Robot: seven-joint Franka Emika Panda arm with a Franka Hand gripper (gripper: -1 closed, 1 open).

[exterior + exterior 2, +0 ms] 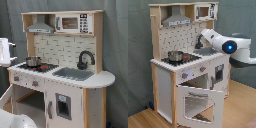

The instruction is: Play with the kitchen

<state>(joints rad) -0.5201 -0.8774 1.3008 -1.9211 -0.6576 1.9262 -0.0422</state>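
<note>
Toy kitchen (188, 75), standing on the floor: a rigid, probably heavy wooden cabinet, so only its moving parts invite a grip. The open oven door (200, 102) is swung out sideways. Arm (225, 45) is held up in front of the kitchen; tool state cannot be told.

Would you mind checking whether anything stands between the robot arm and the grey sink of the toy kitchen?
Nothing visible does. In the second exterior view the white robot arm is held up in front of the counter; the small metal pot sits aside on the black hob.
</note>
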